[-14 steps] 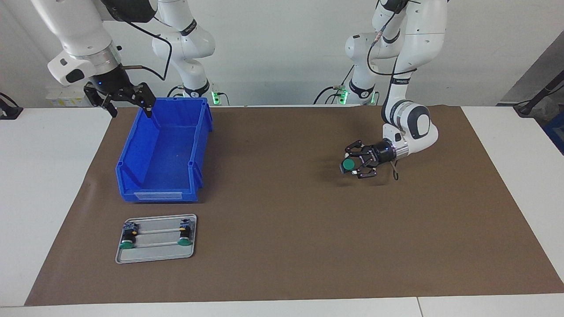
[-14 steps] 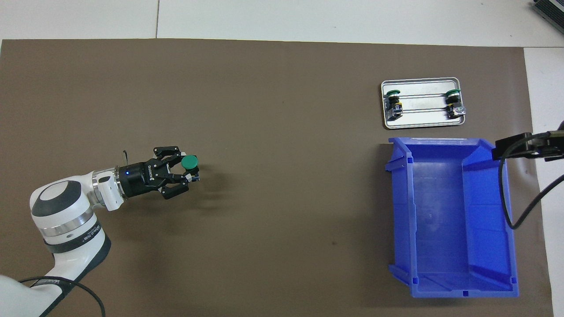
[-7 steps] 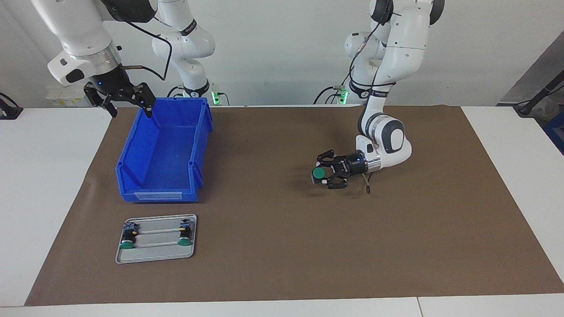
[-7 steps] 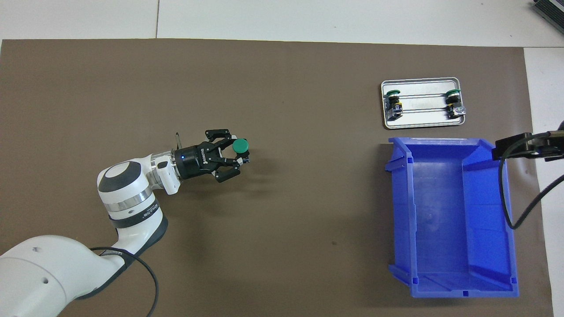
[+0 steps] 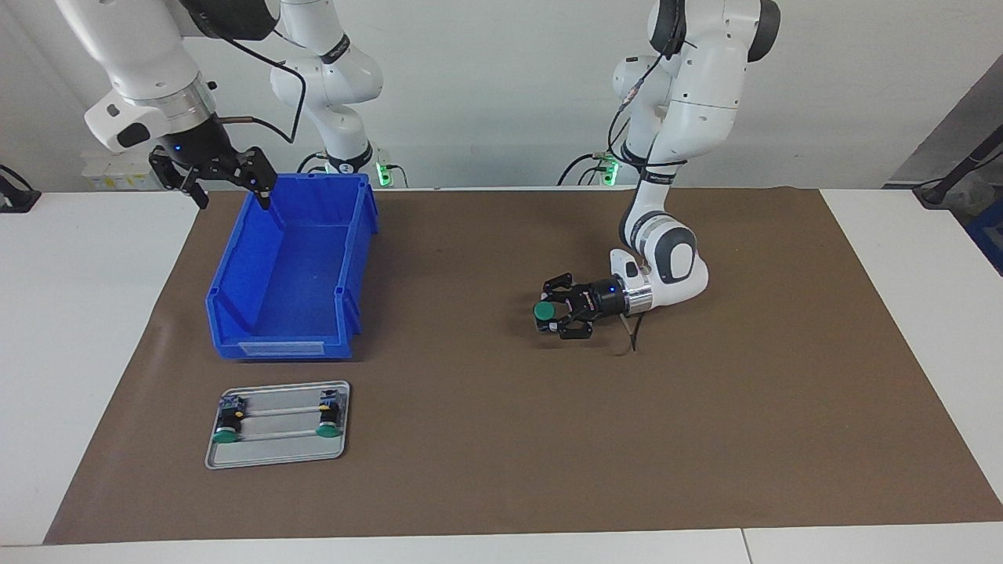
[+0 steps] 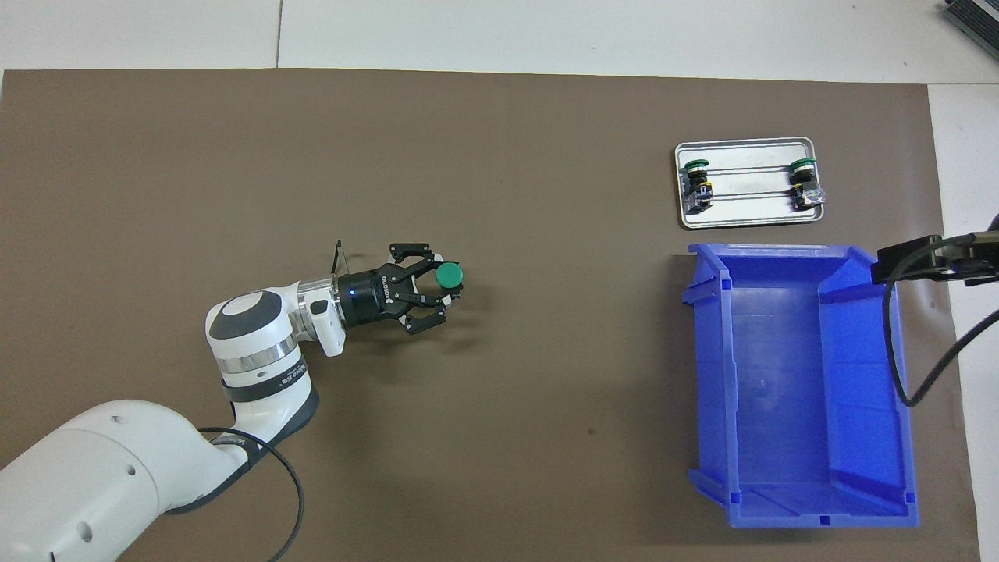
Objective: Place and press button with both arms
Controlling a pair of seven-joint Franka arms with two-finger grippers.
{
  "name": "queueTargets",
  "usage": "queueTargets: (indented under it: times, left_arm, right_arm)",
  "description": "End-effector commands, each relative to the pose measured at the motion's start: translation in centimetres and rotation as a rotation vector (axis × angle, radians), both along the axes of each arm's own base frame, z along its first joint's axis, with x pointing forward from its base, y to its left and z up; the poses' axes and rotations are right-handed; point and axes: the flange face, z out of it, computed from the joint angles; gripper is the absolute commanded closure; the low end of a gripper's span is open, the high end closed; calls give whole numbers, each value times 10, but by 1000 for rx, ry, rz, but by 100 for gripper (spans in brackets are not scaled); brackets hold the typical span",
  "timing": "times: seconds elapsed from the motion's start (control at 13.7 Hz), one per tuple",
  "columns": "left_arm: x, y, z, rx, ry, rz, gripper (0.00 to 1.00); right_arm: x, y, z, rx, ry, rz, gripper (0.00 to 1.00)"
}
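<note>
My left gripper [image 5: 551, 311] [image 6: 445, 286] lies nearly level, low over the middle of the brown mat, and is shut on a button [image 5: 545, 311] [image 6: 448, 275] whose round green cap faces upward. Two more buttons [image 5: 226, 433] [image 5: 327, 425] [image 6: 697, 166] [image 6: 801, 165] lie on a small metal tray [image 5: 274, 454] [image 6: 745, 219] toward the right arm's end of the table. My right gripper [image 5: 231, 192] waits open in the air above the outer rim of the blue bin; the overhead view catches only its edge [image 6: 929, 259].
A blue plastic bin [image 5: 235, 282] [image 6: 905, 437] with nothing in it stands at the right arm's end, nearer to the robots than the tray. The brown mat [image 5: 705, 439] [image 6: 390, 140] covers most of the white table.
My left arm has carried the button across the mat toward the right arm's end, staying low. The right arm has not moved.
</note>
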Motion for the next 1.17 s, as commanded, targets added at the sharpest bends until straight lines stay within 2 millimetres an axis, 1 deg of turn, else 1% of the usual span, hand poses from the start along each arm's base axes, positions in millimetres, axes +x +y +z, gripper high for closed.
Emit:
queueTargets:
  times: [0.0, 0.15, 0.22, 0.66, 0.73, 0.8, 0.88, 0.95, 1.1]
  left_arm:
    - [0, 7, -6, 12, -54, -52, 86]
    - [-1, 23, -23, 32, -76, -69, 87]
    - [-1, 26, -24, 34, -75, -66, 87]
    - [-6, 25, -27, 31, -72, -73, 88]
    - [-5, 26, -27, 33, -71, -70, 85]
    - [-4, 25, -26, 33, -72, -71, 70]
    - [-3, 24, -24, 24, -78, -74, 66]
    - [-3, 24, -23, 20, -78, -75, 65]
    - [-3, 23, -23, 20, -77, -76, 53]
  right_arm:
    - [-7, 0, 2, 14, -6, 5, 0]
    - [-7, 0, 2, 14, -6, 5, 0]
    - [-7, 0, 2, 14, -6, 3, 0]
    - [-7, -1, 2, 14, -6, 2, 0]
    - [-7, 0, 2, 14, -6, 5, 0]
    - [-7, -1, 2, 14, -6, 2, 0]
    - [-7, 0, 2, 14, -6, 5, 0]
    - [-7, 0, 2, 14, -6, 3, 0]
    - [-7, 0, 2, 14, -6, 3, 0]
